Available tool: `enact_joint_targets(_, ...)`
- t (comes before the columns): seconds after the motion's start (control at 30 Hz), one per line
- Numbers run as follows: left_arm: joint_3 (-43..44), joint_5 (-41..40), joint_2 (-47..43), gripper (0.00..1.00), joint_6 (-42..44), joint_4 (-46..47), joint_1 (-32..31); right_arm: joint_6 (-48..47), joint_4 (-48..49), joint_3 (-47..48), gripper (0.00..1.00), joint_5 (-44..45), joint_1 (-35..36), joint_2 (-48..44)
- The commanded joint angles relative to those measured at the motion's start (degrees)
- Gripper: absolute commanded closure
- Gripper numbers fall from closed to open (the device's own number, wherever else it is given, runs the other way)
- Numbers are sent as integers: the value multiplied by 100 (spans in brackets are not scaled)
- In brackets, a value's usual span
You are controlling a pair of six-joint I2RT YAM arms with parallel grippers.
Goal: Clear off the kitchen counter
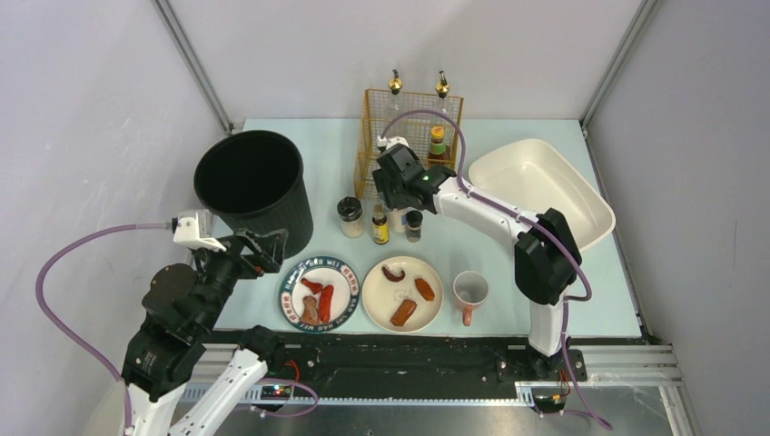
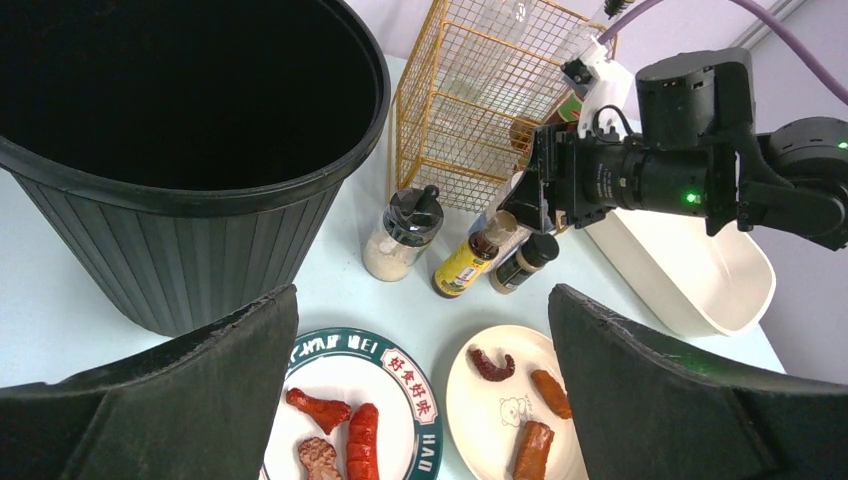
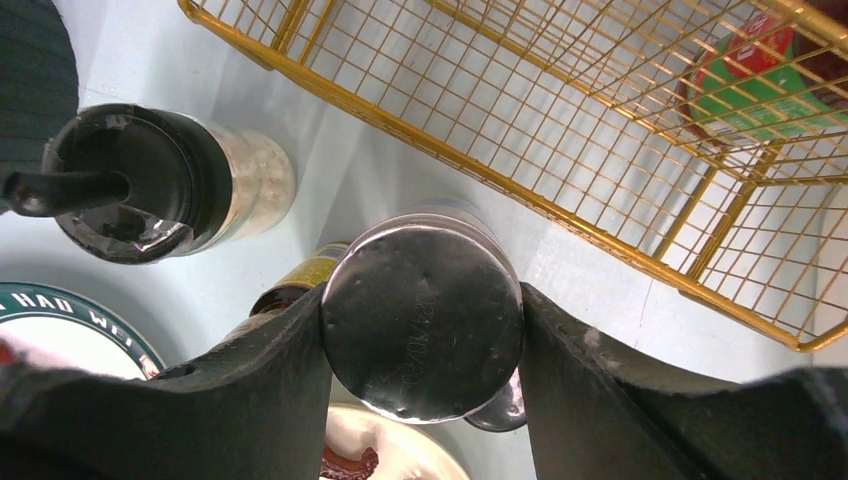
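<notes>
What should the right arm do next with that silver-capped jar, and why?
Probably lift it straight up. The right gripper presses both sides of the silver-capped jar, which stands close to a yellow-label bottle and the wire rack, so a sideways pull might knock them.

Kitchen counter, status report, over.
Left end effector open by bin. Right end effector shut on jar. Counter cluttered: plates, mug, bottles. Rack crowds jar.

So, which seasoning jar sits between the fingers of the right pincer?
The silver-capped jar; the black-lidded shaker and the yellow-labelled bottle stand free beside it.
</notes>
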Motion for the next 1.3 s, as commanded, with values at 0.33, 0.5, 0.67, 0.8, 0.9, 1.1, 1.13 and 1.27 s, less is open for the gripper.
enact_joint_targets(0.33,-38,11,26,2,41,44,-14,-446,-369,1695,100,257,-32,-590)
enact_joint_targets(0.5,-28,5,61,2,59,50,-17,-557,-1002,2676,100,6,-209,-586)
enact_joint_targets(0.67,-51,12,95,2,43,44,-18,-660,-1047,3245,100,9,-381,-587)
enact_joint_targets(0.8,-24,-1,102,2,39,48,-15,-653,-882,3466,100,-84,-586,-460)
enact_joint_targets(0.9,-10,-3,134,2,41,49,-17,-654,-701,3529,100,-124,-680,-322)
enact_joint_targets(1.1,4,-18,152,2,58,48,-15,-848,-126,3606,100,51,-740,-27)
enact_joint_targets(1.13,7,-18,155,2,48,45,-21,-892,-6,3604,100,157,-742,45)
enact_joint_targets(1.27,-7,9,146,2,25,42,-18,-917,317,3662,100,283,-758,261)
